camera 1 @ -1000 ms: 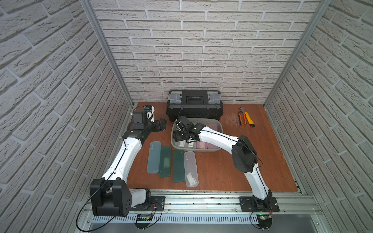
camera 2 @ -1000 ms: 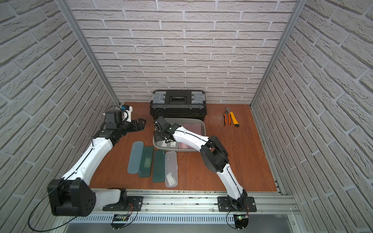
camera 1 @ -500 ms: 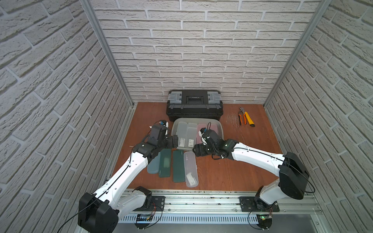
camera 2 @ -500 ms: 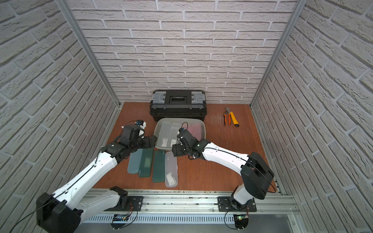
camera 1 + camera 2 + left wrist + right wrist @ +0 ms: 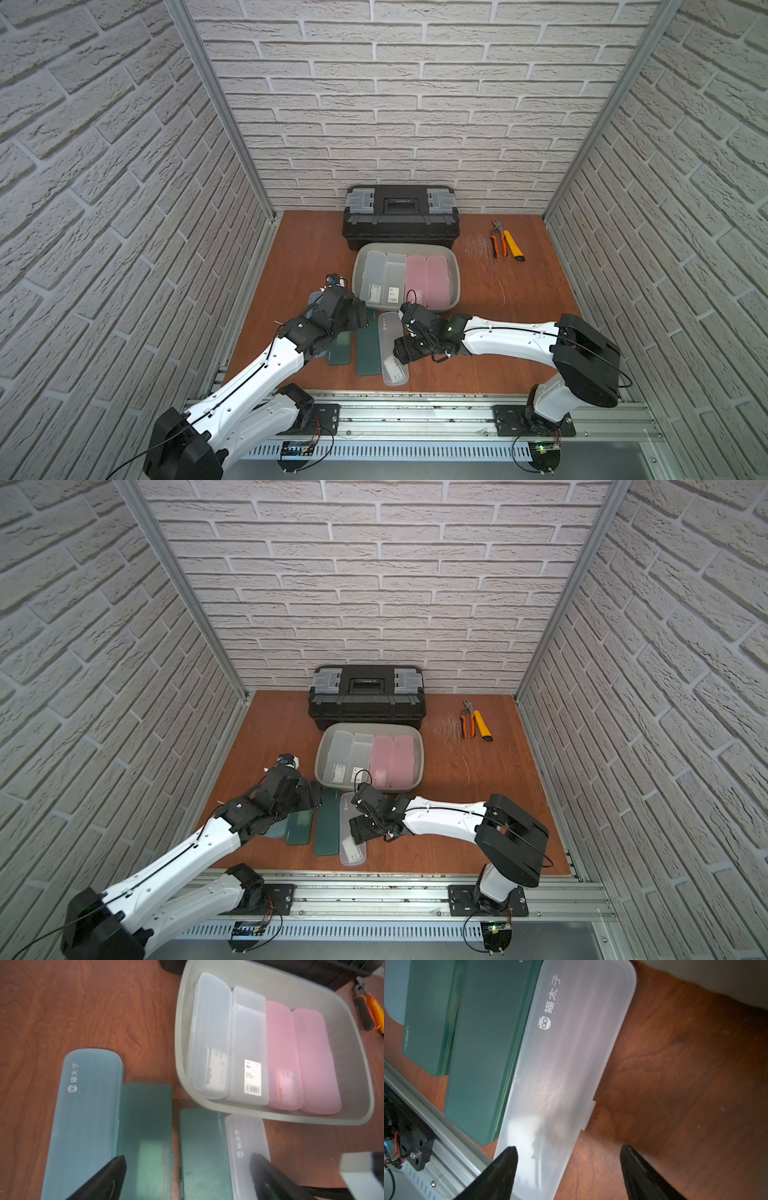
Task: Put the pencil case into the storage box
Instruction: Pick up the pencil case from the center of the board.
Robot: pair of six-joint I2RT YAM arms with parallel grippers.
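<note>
The grey-green storage box [image 5: 457, 282] [image 5: 180, 1059] holds two clear and two pink pencil cases. In front of it on the table lie a frosted white pencil case [image 5: 392, 357] [image 5: 571, 1047], two dark green ones [image 5: 368, 353] [image 5: 145, 1136] and a light blue one [image 5: 87, 1115]. My left gripper [image 5: 188, 1158] [image 5: 360, 319] hangs open above the green cases and holds nothing. My right gripper [image 5: 568, 1148] [image 5: 400, 352] is open low at the frosted case: one finger over its edge, the other over bare table.
A black toolbox [image 5: 401, 222] stands behind the box against the back wall. Orange pliers and a yellow cutter [image 5: 506, 246] lie at the back right. A metal rail [image 5: 415, 411] runs along the table's front edge, close to the cases' ends.
Both arms have swung from the back toward the row of cases at the front. The right gripper left the storage box. Both jaws stand wider apart.
</note>
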